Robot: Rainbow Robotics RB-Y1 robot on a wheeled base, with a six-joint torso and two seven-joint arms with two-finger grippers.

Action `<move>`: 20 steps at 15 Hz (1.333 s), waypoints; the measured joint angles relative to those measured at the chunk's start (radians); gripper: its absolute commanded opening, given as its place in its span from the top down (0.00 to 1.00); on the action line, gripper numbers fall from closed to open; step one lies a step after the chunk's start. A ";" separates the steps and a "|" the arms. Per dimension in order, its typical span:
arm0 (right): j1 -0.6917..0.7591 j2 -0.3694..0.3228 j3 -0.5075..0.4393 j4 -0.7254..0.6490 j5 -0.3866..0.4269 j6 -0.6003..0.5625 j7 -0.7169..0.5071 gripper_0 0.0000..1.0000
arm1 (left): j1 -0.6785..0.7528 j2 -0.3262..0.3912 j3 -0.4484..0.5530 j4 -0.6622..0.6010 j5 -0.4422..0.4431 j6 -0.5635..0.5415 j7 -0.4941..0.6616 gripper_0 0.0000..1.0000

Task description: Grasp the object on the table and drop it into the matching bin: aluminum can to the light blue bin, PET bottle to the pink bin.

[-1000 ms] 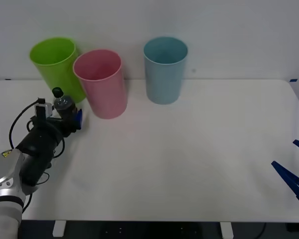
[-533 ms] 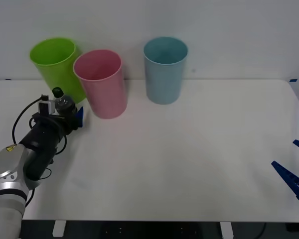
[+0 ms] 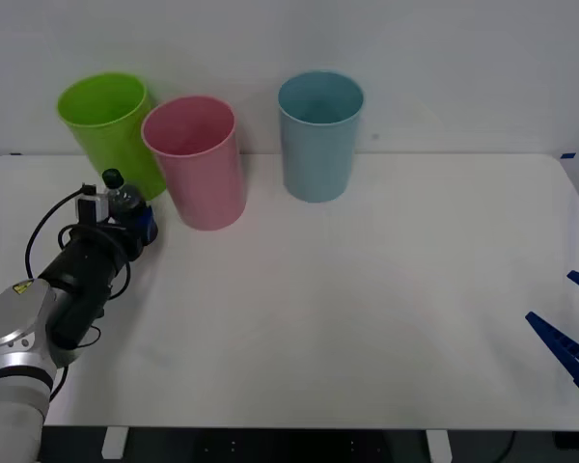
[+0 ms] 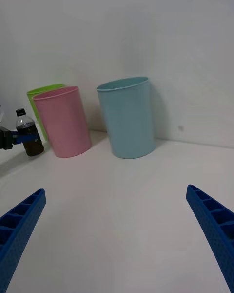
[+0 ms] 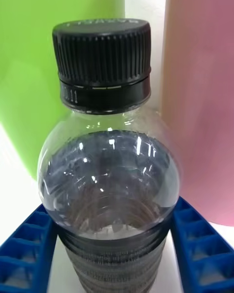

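Three tall round bins stand upright in a row at the far side of the table (image 3: 367, 289): a lime green bin (image 3: 111, 125) at far left, the pink bin (image 3: 198, 159) just beside it, and the light blue bin (image 3: 318, 135) set apart toward the middle; what the front view shows of their insides holds nothing, though the bottoms are not visible. PET bottle (image 3: 124, 201): small, clear, with dark liquid and black screw cap (image 5: 102, 53), standing upright on the table in front of the green bin and just left of the pink bin. Left gripper (image 3: 130, 224): at the table's far left, its blue ribbed fingers (image 5: 29, 246) set on either side of the bottle's lower body; in the left wrist view both fingers are closing on the bottle wall, not yet pinching it. Right gripper (image 3: 569, 338): at the table's near right edge, well apart from everything, fingers (image 4: 209, 224) spread wide and holding nothing. Open room: a broad bare stretch of white tabletop runs from the bins to the near edge and across to the right side; a plain wall rises behind the bins.
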 measured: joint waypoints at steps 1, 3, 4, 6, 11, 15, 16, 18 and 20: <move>0.000 0.000 0.000 0.000 0.000 0.000 0.000 0.00 | 0.001 0.000 0.000 0.000 0.002 0.000 0.000 1.00; 0.000 0.000 0.000 0.000 0.000 0.000 0.000 0.00 | 0.001 0.000 0.000 0.000 0.006 0.000 0.000 1.00; 0.000 0.000 0.000 0.000 0.000 0.000 0.000 0.00 | 0.002 0.000 0.000 0.000 0.009 -0.001 0.000 1.00; 0.000 0.000 0.000 0.000 0.000 0.000 0.000 0.00 | 0.009 0.007 -0.001 -0.001 0.023 -0.014 0.000 1.00; 0.000 0.000 0.000 0.000 0.000 0.000 0.000 0.00 | 0.038 0.062 -0.017 -0.005 0.099 -0.084 0.000 1.00; 0.000 0.000 0.000 0.000 0.000 0.000 0.000 0.00 | 0.140 0.102 -0.069 -0.128 0.207 -0.104 0.012 1.00; 0.000 0.000 0.000 0.000 0.000 0.000 0.000 0.00 | 0.170 0.109 -0.080 -0.165 0.229 -0.104 0.017 1.00; 0.000 0.000 0.000 0.000 0.000 0.000 0.000 0.00 | 0.232 0.130 -0.097 -0.256 0.276 -0.104 0.028 1.00; 0.000 0.000 0.000 0.000 0.000 0.000 0.000 0.00 | 0.295 0.152 -0.105 -0.348 0.317 -0.103 0.041 1.00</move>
